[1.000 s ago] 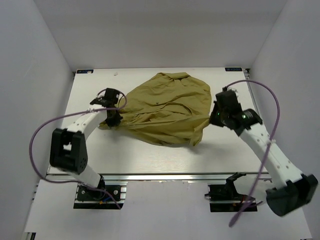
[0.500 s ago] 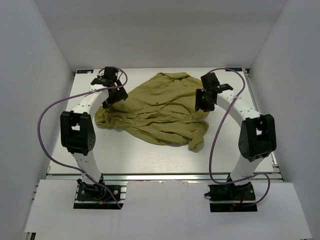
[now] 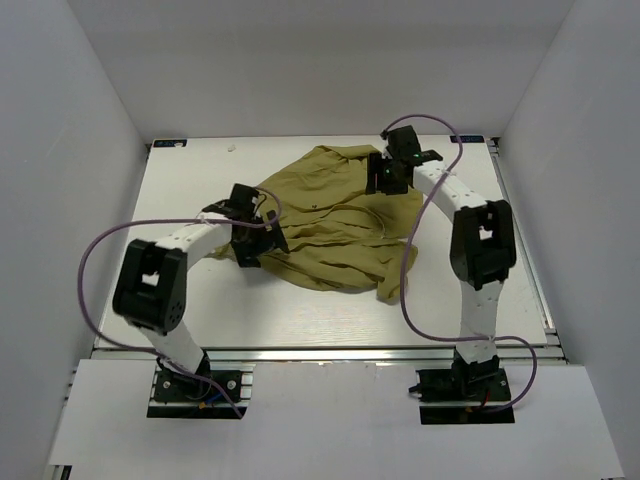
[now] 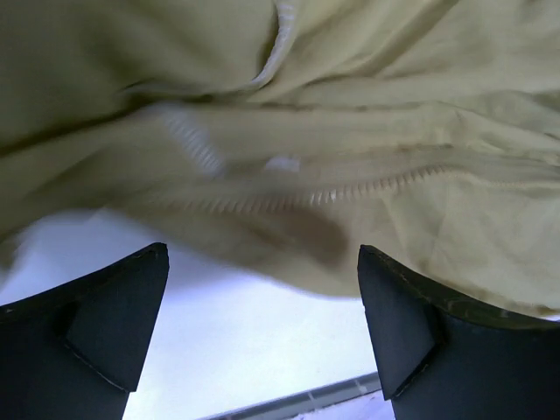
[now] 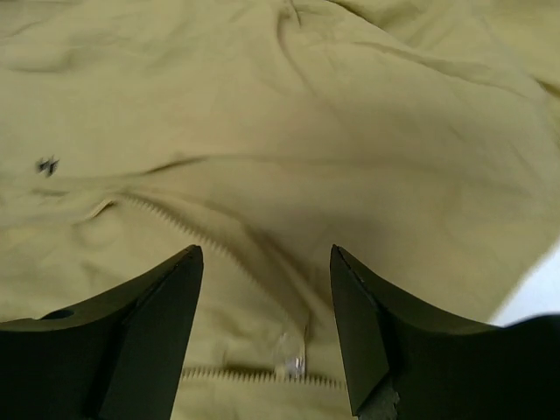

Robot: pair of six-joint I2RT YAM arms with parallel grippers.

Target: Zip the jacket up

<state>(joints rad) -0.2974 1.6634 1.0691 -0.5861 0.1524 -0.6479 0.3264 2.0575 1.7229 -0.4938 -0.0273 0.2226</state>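
Observation:
The olive-yellow jacket (image 3: 335,215) lies rumpled in the middle of the white table (image 3: 470,290). My left gripper (image 3: 262,240) is at its near-left edge, open. In the left wrist view the left gripper (image 4: 262,262) has wide jaws over bare table, with the jacket (image 4: 367,105) and a line of zipper teeth (image 4: 367,186) just beyond the tips. My right gripper (image 3: 386,180) hovers over the jacket's far right part, open. In the right wrist view the right gripper (image 5: 267,258) frames jacket fabric (image 5: 367,114), zipper teeth (image 5: 166,219) and a clear zipper pull (image 5: 291,359). Nothing is held.
White walls enclose the table on three sides. An aluminium rail (image 3: 330,350) runs along the near edge, also seen as the rail (image 4: 297,398) in the left wrist view. Purple cables (image 3: 95,255) loop off both arms.
Both grippers have opened and let go of the jacket's edges. The left gripper swung to the far left and back to the near-left edge. The right one moved down over the jacket's far part.

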